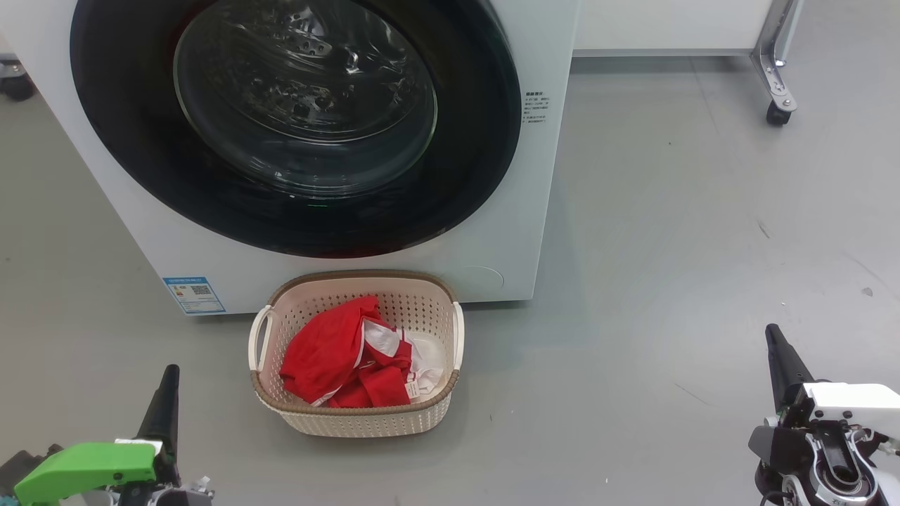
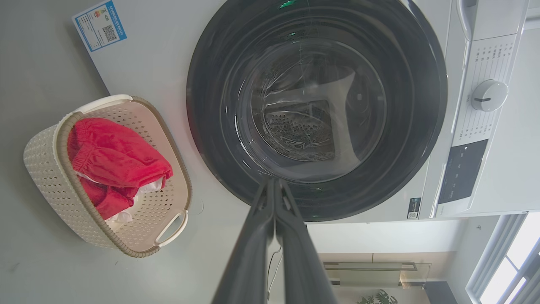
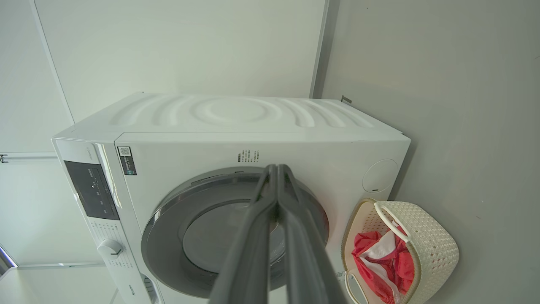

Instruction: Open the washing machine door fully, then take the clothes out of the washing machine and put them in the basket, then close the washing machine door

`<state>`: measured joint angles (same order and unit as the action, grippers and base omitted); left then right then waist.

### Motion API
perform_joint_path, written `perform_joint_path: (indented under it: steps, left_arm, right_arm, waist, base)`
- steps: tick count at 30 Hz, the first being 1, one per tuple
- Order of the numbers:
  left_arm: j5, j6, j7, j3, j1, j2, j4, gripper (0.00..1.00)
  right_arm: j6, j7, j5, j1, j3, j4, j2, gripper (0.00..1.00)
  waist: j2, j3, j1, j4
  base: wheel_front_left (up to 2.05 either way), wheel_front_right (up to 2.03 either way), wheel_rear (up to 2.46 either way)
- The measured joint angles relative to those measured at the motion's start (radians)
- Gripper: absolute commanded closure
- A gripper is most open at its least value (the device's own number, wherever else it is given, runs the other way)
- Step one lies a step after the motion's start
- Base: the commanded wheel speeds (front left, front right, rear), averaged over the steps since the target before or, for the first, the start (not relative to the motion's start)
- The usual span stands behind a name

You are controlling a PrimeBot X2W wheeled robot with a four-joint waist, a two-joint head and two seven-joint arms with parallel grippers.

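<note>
Door shut, clothes in the basket — basket lies ahead, nearer the left gripper than the right gripper, both sets of jaws pressed together, empty.

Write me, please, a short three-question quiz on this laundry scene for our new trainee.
1. True or false: the washing machine door stands open.
2. Where do the clothes lie? A: in the drum. B: in the basket. C: on the floor.
3. Fill in the missing word: the left gripper and the right gripper each have their two fingers ____ and hold nothing.

Key: 1 false, the door is closed against the machine's front. 2 B. 3 shut.
</note>
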<state>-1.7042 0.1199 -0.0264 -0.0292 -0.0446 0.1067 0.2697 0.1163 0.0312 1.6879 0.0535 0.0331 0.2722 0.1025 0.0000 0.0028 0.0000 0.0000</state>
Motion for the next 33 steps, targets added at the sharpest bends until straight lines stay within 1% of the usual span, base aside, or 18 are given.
perform_joint_path:
  steps: [33]
  left_arm:
    - [0.000,0.000,0.000,0.004,-0.002,-0.001,0.005,1.00]
  right_arm:
    - [0.002,0.000,0.000,0.000,0.004,0.004,-0.001,1.00]
  waist:
    - [0.0000,0.000,0.0000,0.000]
  base:
    - [0.00,0.00,0.00]
